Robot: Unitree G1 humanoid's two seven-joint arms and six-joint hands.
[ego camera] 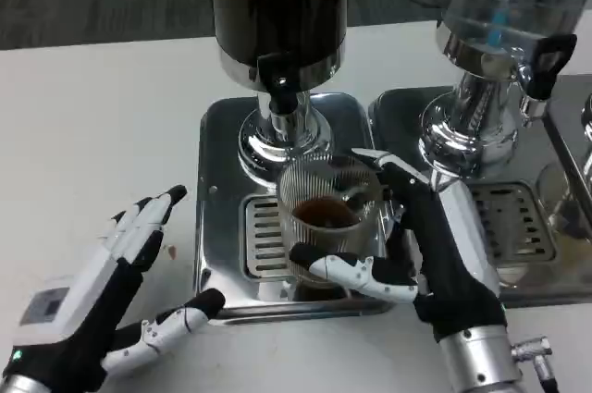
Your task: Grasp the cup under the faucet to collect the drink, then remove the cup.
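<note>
Right robot hand [435, 254] wraps a clear ribbed cup [326, 217], thumb across the front, fingers round the far side. The cup holds some brown drink and is held above the drip tray [264, 236], in front of the black faucet [280, 79] of the dark-filled dispenser [277, 5]. Left robot hand [111, 291] hovers over the white counter [92, 134], fingers spread wide, holding nothing.

Drink dispenser [280, 14], dark liquid, black faucet [278, 74], on steel drip tray [217, 208]. Ribbed clear cup [326, 217], brown drink inside, is held above the tray, in front of the faucet; right hand [421, 245] wraps it. Left hand [116, 287] over white table [92, 134], fingers spread, holding nothing. Second dispenser [499, 32] at right.
</note>
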